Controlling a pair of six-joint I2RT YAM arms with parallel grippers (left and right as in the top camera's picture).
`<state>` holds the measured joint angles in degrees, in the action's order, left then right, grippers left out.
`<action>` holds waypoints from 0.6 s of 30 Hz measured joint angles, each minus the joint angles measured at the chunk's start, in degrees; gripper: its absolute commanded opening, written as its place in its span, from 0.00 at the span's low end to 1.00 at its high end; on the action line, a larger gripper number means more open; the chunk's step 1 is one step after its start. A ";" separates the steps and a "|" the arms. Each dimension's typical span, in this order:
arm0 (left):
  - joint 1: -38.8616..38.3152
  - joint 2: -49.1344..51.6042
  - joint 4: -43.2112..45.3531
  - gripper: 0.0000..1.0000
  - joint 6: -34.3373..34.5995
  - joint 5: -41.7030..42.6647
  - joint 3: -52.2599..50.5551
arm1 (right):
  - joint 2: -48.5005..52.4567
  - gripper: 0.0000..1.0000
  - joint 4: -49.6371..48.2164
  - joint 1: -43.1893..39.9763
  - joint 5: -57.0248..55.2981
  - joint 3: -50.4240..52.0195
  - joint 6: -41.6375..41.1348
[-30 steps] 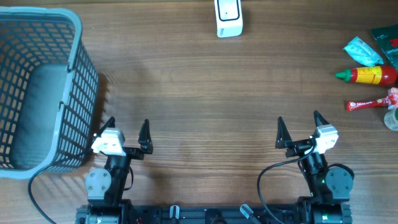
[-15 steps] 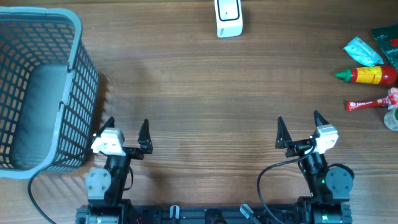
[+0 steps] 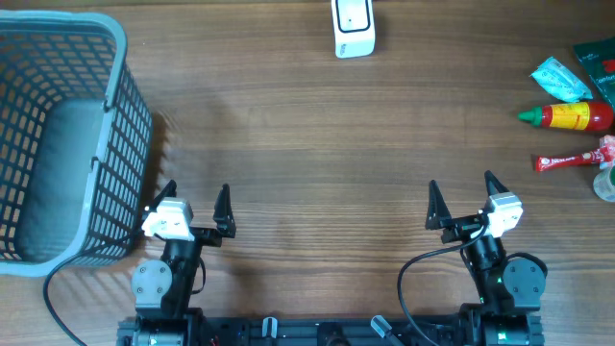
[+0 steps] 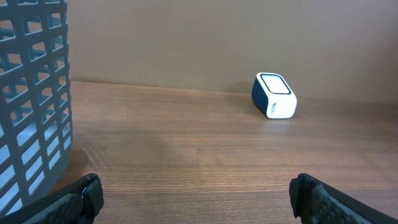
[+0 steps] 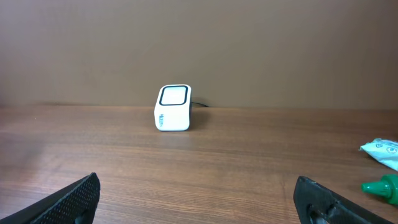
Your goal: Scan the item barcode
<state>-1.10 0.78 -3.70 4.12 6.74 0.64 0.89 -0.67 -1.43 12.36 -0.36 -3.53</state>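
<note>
Parked at the near edge with left gripper (image 3: 198, 187) and right gripper (image 3: 461, 181) spread wide, gripping and touching nothing.

Well ahead and to the right of the right gripper, lying flat with long axis across the table (image 3: 307, 144) and green cap pointing left: a red sauce bottle (image 3: 569, 116), between a teal packet (image 3: 561, 79) and a red tube (image 3: 567, 161). Far ahead between the grippers, a white barcode scanner (image 3: 353, 27), window up. Just left of the left gripper, a grey-blue mesh basket (image 3: 115, 115). Brown wood-grain top, plain tan wall behind.
</note>
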 measured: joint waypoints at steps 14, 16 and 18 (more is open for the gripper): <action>0.00 0.00 0.02 1.00 -0.17 0.00 0.00 | 0.00 1.00 0.00 0.00 0.00 0.00 0.00; 0.00 0.00 0.02 1.00 -0.22 0.00 0.00 | 0.00 1.00 0.00 0.00 0.00 0.00 0.00; 0.00 0.00 0.02 1.00 -0.35 0.00 0.00 | 0.00 1.00 0.00 0.00 0.00 0.00 0.00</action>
<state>-1.10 0.78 -3.68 3.77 6.74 0.64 0.89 -0.67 -1.43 12.36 -0.36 -3.53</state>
